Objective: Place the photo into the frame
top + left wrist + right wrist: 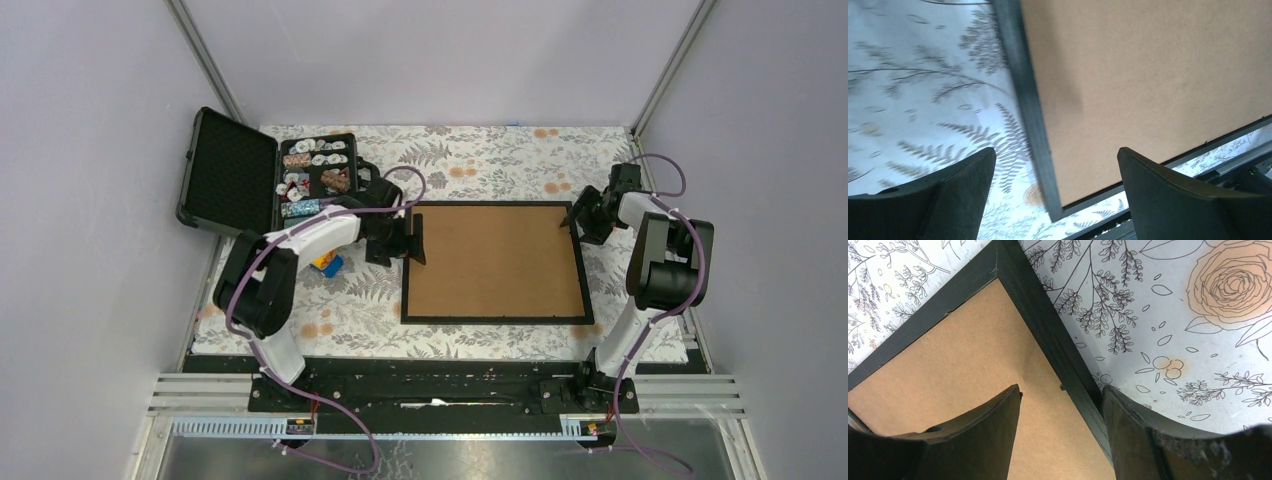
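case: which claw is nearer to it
Left. The left claw sits at the frame's left edge, a little right of the case; the right claw is at the frame's far right corner.

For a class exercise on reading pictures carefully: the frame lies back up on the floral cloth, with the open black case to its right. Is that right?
Not quite. The frame does lie back up on the floral cloth, but the open black case sits to its left, not its right. The top external view shows this.
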Controlling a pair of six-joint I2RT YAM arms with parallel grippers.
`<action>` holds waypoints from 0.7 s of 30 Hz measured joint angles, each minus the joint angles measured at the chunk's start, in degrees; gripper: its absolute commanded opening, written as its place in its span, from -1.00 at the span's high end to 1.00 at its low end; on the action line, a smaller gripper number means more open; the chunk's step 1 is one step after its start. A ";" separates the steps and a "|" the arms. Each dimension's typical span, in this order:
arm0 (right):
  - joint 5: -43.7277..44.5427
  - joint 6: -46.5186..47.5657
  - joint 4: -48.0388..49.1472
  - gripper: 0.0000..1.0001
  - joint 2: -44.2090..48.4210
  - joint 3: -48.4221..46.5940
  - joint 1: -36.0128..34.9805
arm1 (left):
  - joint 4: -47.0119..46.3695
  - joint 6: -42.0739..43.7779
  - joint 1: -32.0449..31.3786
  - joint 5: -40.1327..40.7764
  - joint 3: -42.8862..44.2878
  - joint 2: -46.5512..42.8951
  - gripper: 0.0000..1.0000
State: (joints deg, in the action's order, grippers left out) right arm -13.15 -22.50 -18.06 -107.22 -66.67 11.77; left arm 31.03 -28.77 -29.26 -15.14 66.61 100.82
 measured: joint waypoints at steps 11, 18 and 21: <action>-0.33 1.31 0.98 -0.35 0.35 0.79 -0.09 | 6.71 3.45 4.26 -0.17 0.79 -2.05 -0.12; -0.50 1.79 1.66 -0.34 0.57 1.22 -0.09 | 6.64 3.34 4.39 -1.07 2.67 1.88 0.05; -0.74 1.84 1.97 -0.33 0.68 1.40 -0.11 | 6.51 3.30 4.35 -1.16 1.79 1.88 0.06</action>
State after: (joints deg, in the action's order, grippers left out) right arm -13.89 -20.67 -16.10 -106.54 -65.28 11.66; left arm 37.54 -25.47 -24.91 -16.29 68.40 102.69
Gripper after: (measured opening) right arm 0.672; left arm 0.477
